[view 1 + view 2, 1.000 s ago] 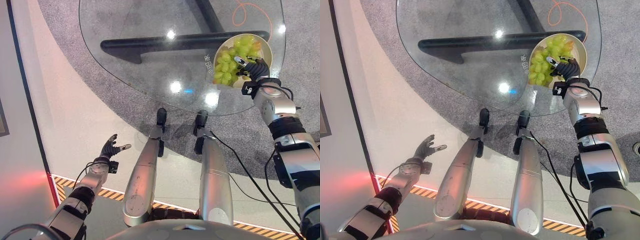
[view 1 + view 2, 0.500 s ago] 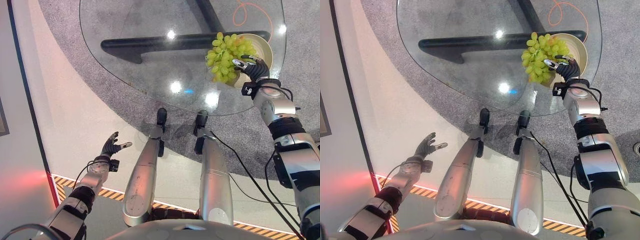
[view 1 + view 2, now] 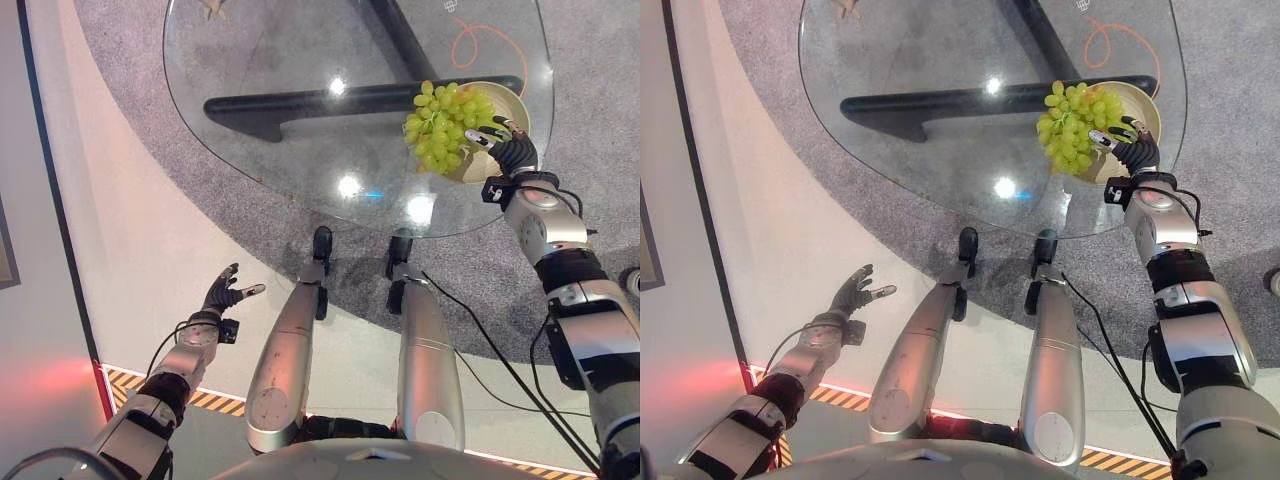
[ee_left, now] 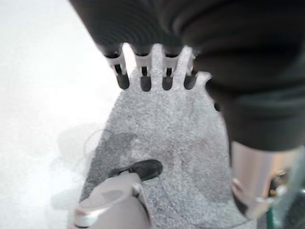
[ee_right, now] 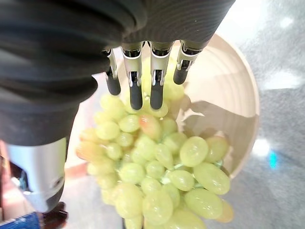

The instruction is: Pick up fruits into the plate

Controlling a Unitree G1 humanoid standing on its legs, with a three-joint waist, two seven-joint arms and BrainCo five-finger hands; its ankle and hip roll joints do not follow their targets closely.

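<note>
Upper right of frame: we see grapes [image 3: 440, 125] lying partly in the plate [image 3: 510, 108], spilling over its rim onto the glass table [image 3: 290, 150]. Right hand [image 3: 508, 148] relaxed beside them, grasping nothing. Left hand [image 3: 222, 297] lower left, fingers spread.

A bunch of pale green grapes [image 3: 442, 125], a few tinged amber, lies over a round cream plate [image 3: 507, 103] on the clear rounded-triangular glass worktop [image 3: 290, 60], whose black bar base [image 3: 300, 102] shows through; beneath spread speckled grey carpet [image 3: 130, 40], pale cream floor [image 3: 120, 240], a thin orange cord [image 3: 480, 35] and yellow-and-black hazard striping [image 3: 200, 398]
</note>
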